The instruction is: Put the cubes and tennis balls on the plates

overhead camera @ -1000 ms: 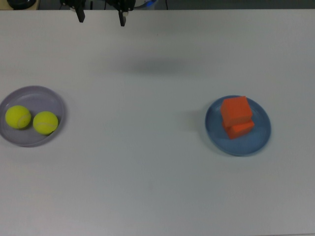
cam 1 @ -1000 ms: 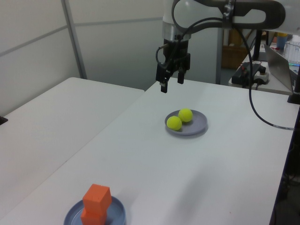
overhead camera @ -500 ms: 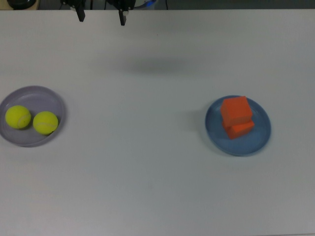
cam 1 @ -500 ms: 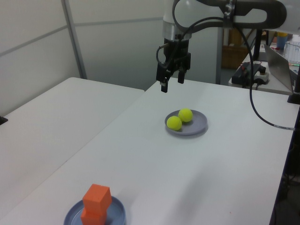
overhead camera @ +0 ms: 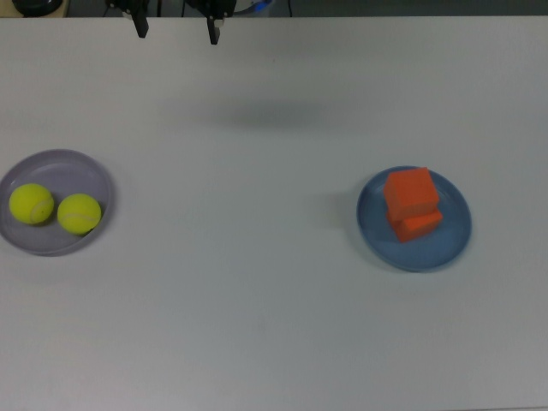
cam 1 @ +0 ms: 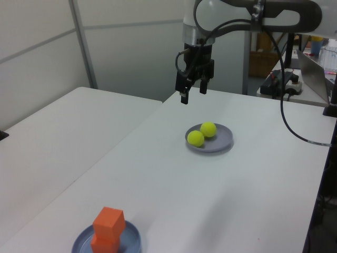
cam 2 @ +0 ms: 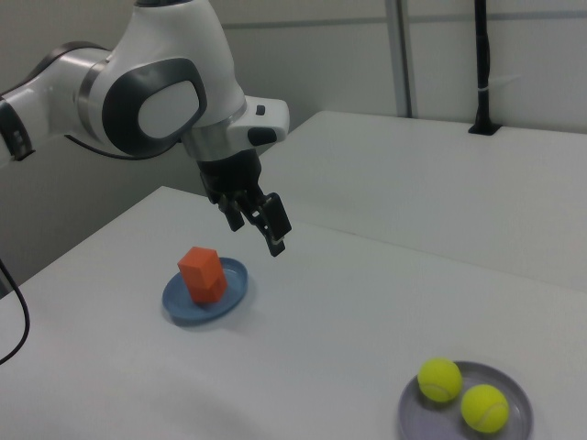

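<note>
Hand (cam 1: 192,94) spread, empty; tennis balls (overhead camera: 56,208) on lavender plate (overhead camera: 86,167), stacked cubes (overhead camera: 411,204) on blue plate (overhead camera: 452,244).

The arm reaches out bent at the elbow, its gripper (cam 1: 192,94) pointing downward, fingers spread and empty.

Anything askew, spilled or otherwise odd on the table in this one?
Nothing spilled or damaged. Only oddity: the two cubes are stacked on the blue plate, the upper one twisted slightly off the lower. Both balls sit side by side inside the lavender plate. The pincer hangs open above the table, holding nothing.
</note>
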